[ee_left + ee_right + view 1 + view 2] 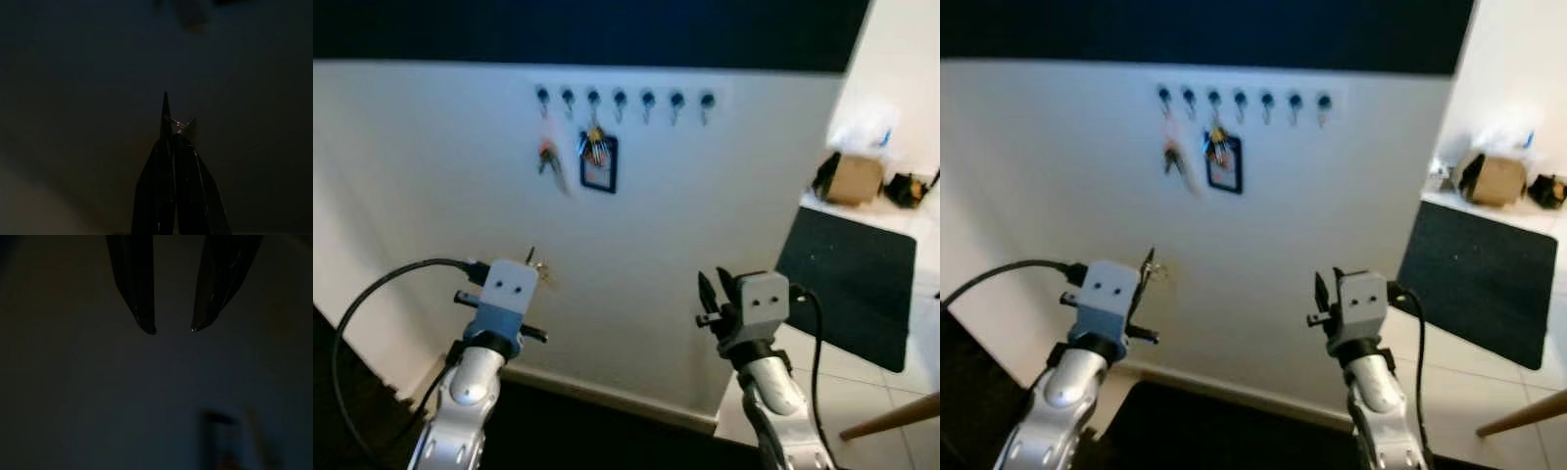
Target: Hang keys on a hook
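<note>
White wall (431,196) carries a row of hooks (620,98); two hold key bunches (596,147). Left gripper (171,128), fingers closed, pinches the keys (180,124) below the row, near the wall. Right gripper (171,328) hangs with fingers apart, holding nothing.

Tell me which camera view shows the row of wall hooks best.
The left eye view: the row of hooks stands sharpest there, with two key bunches already hanging. The right eye view shows the same row, slightly blurrier. Both wrist views are too dark to make out hooks.

A plain white wall (431,176) fills my view, a dark rectangular floor mat (850,284) on pale tiles (862,401) at lower right.
</note>
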### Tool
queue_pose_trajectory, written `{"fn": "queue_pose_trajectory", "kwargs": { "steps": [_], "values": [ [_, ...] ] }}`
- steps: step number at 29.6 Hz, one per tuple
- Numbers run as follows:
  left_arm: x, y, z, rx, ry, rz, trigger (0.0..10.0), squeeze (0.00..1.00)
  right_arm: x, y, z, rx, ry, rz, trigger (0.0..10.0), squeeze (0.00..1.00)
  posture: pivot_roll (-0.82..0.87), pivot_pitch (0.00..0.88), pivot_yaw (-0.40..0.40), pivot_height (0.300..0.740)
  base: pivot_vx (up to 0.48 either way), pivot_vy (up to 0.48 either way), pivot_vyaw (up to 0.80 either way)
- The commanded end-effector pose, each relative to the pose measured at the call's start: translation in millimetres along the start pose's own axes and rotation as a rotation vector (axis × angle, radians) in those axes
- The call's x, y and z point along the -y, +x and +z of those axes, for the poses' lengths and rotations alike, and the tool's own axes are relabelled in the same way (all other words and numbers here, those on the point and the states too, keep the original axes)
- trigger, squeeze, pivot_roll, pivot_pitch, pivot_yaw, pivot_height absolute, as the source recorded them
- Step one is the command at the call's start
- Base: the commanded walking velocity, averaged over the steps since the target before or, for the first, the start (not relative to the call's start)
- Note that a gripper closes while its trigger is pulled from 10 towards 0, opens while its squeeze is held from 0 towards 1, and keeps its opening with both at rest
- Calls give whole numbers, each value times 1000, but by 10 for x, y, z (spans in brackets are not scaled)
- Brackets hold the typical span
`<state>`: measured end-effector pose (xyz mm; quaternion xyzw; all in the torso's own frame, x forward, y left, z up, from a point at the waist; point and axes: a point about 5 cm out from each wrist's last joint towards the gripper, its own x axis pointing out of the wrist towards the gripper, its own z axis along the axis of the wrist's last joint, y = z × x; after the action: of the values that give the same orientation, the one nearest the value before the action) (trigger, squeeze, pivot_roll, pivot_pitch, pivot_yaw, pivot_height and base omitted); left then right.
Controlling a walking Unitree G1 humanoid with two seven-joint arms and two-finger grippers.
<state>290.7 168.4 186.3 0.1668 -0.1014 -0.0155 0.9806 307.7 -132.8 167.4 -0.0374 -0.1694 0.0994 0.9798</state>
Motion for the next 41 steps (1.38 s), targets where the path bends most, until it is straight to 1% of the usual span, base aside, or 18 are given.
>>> {"fn": "queue_pose_trajectory", "kwargs": {
  "steps": [1, 4, 7, 11, 17, 34, 38, 40, 41],
  "values": [
    [-11, -14, -2, 0, 11, 0, 10000, 0, 24, -14, 0, -1, -3, -7, 10000, 0, 101, 134, 74, 740, 0, 394, 0],
    [-13, -12, 0, 1, 14, 0, 10000, 0, 22, -10, 1, -2, -2, -7, 10000, 0, 102, 135, 73, 740, 0, 375, 0],
    [-12, -11, 5, 8, 26, -3, 10000, 0, 20, -11, 0, -2, -1, -6, 10000, 0, 103, 135, 73, 740, 0, 0, 0],
    [3, -16, 19, 18, 12, -9, 10000, 0, 15, -12, -1, -2, 0, -6, 10000, 0, 104, 136, 74, 740, 0, 0, 0],
    [7, -16, 18, 20, 39, -14, 10000, 0, 12, -17, -3, -3, 0, -5, 10000, 0, 104, 137, 74, 740, 0, 0, 0],
    [32, -13, 26, 26, 52, -22, 10000, 0, 0, -10, 0, -2, 0, 2, 10000, 0, 102, 142, 73, 740, 0, 0, 0],
    [143, 53, 99, 71, 83, -70, 10000, 0, -49, 3, -40, -26, 7, 30, 10000, 0, 102, 152, 68, 740, 0, 0, 0],
    [264, 84, 141, 94, 75, -105, 10000, 0, -78, -50, -175, -80, -3, 45, 10000, 0, 94, 156, 64, 740, 0, 0, 0],
    [335, 100, 166, 102, 56, -119, 10000, 0, -75, -96, -258, -117, 8, 32, 10000, 0, 93, 158, 63, 740, 0, 0, 0]
  ]
}}
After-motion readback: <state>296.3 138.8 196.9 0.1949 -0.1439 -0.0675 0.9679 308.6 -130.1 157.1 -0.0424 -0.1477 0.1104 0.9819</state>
